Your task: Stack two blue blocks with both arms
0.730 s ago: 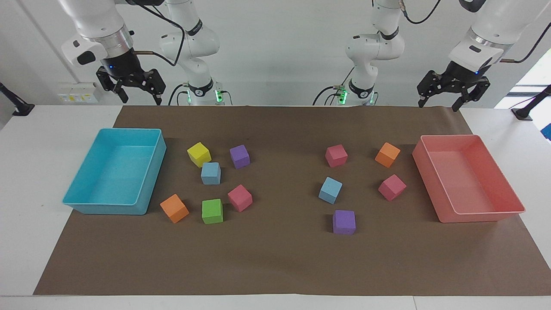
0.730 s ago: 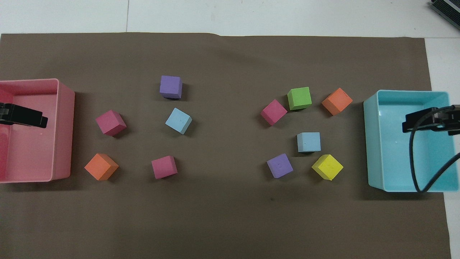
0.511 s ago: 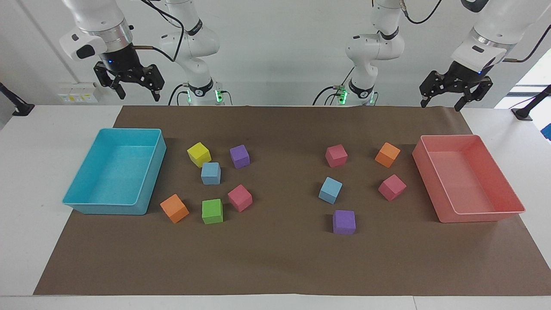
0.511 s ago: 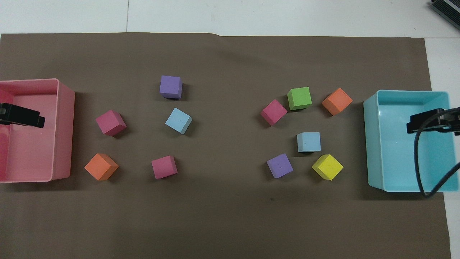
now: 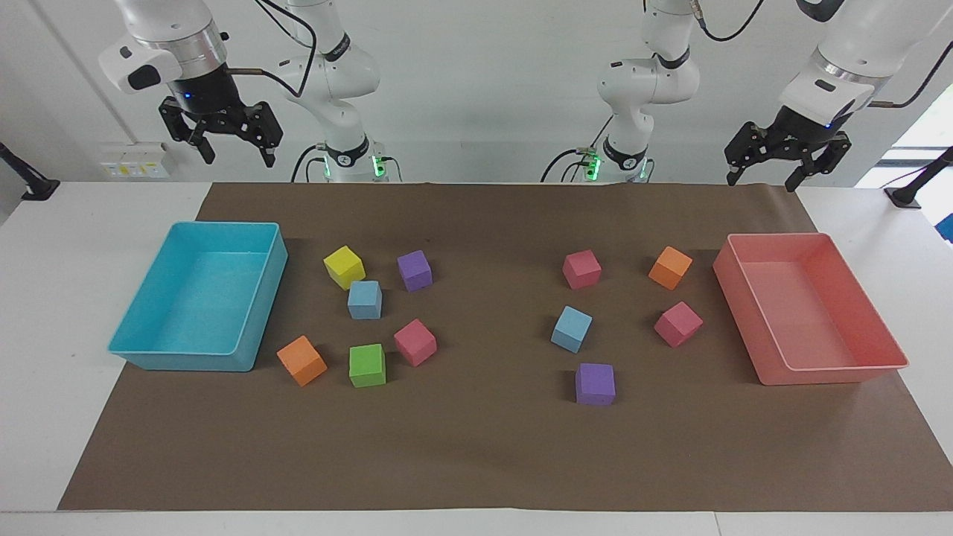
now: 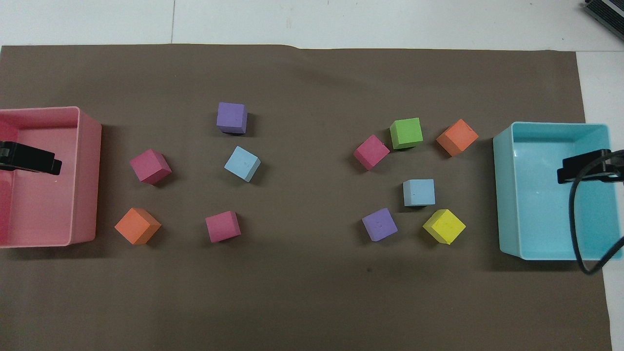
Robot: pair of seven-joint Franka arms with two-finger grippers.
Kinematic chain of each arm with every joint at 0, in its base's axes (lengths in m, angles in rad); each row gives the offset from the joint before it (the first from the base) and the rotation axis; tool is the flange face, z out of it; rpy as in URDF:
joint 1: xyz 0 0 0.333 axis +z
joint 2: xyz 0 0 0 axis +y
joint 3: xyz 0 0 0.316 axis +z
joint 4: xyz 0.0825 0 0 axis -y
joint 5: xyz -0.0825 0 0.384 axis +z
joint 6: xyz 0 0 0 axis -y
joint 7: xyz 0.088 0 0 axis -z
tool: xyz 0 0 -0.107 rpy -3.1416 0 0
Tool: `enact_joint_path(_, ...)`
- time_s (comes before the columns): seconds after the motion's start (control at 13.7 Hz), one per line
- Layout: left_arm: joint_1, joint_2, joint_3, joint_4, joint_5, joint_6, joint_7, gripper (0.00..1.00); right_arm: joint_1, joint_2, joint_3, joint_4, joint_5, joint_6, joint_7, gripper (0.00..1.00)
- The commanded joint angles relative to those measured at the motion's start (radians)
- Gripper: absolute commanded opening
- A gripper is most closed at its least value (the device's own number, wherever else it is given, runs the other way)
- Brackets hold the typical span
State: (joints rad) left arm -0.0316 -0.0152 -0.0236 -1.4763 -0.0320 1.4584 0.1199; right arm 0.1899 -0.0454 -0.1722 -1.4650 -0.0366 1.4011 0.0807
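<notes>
The left claw (image 5: 767,177) hangs high over the pink tray (image 5: 886,350), fingers wide and holding nothing. The right claw (image 5: 235,156) hangs high over the turquoise tray (image 5: 257,327) — wide too, and empty. One blue block (image 5: 572,328) sits on the brown mat (image 5: 476,461) on the table, between a pink block (image 5: 581,269) and a purple block (image 5: 595,383). The other blue block (image 5: 365,299) sits just beside a yellow block (image 5: 344,266) — well apart from the first.
</notes>
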Motion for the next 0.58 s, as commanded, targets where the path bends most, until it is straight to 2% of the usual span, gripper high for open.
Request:
enact_joint_path(0.0, 0.010, 0.003, -0.010, 0.016, 0.015, -0.021, -0.003, 1.00, -0.012, -0.022, -0.001, -0.001, 0.039, -0.005, -0.027, 1.00)
enact_joint_path(0.51, 0.010, 0.003, -0.010, 0.016, 0.015, -0.021, -0.003, 1.00, -0.017, -0.065, -0.009, -0.074, 0.043, 0.022, -0.030, 1.00)
